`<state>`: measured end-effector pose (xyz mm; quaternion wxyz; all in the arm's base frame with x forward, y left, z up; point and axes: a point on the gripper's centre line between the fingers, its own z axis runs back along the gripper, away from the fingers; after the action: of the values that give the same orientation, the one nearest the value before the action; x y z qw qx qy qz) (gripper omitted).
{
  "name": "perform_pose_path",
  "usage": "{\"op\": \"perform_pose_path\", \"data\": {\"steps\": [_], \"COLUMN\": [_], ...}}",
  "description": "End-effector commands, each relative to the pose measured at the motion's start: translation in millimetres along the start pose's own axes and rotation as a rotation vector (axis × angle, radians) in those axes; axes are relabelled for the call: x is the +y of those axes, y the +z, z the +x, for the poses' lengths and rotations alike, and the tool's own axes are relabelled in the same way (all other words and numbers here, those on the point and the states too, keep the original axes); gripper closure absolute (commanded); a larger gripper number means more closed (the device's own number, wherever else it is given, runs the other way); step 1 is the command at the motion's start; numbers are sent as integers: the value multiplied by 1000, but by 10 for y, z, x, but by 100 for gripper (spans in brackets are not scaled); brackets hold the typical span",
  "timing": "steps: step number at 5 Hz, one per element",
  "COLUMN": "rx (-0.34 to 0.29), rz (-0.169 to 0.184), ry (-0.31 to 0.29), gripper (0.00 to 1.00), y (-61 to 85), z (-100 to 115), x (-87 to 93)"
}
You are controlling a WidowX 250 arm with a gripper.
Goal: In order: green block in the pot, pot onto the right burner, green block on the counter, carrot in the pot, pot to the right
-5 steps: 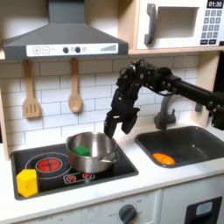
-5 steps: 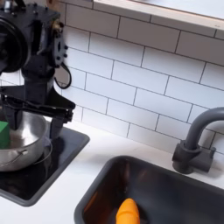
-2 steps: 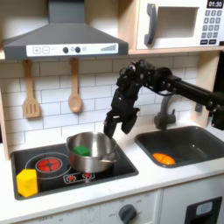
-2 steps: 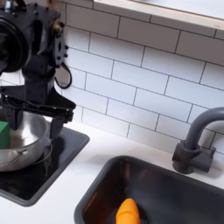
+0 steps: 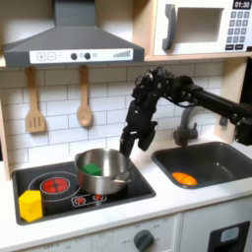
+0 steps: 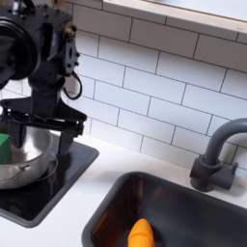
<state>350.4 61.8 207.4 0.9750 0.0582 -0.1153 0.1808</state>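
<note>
Small bright green block (image 5: 92, 168) inside round shiny silver pot (image 5: 102, 170) on black stovetop, black hand (image 5: 136, 144) above pot's rim, open, holding nothing, orange carrot (image 5: 183, 178) in dark grey sink (image 5: 221, 157)

Toy kitchen, stovetop (image 5: 59, 187), sink (image 5: 212, 157), range hood (image 5: 69, 44), microwave (image 5: 202, 27)

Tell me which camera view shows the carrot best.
The first exterior view. There the carrot lies whole on the floor of the sink, with the basin's outline around it. In the second exterior view the carrot is nearer and larger, but the picture's bottom edge cuts it off, so only its upper part shows.
</note>
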Motion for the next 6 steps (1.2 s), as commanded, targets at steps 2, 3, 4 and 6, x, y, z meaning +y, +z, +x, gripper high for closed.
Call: {"op": "perform_pose_path", "data": {"steps": [2, 3, 4, 6], "rx": [7, 15, 25, 38], "rz": [-13, -1, 10, 12], "ry": [109, 143, 160, 136], "gripper": [0, 0, 0, 0], "y": [69, 39, -31, -53], "z": [350, 455, 482, 466], "x": [322, 369, 432, 481]}}
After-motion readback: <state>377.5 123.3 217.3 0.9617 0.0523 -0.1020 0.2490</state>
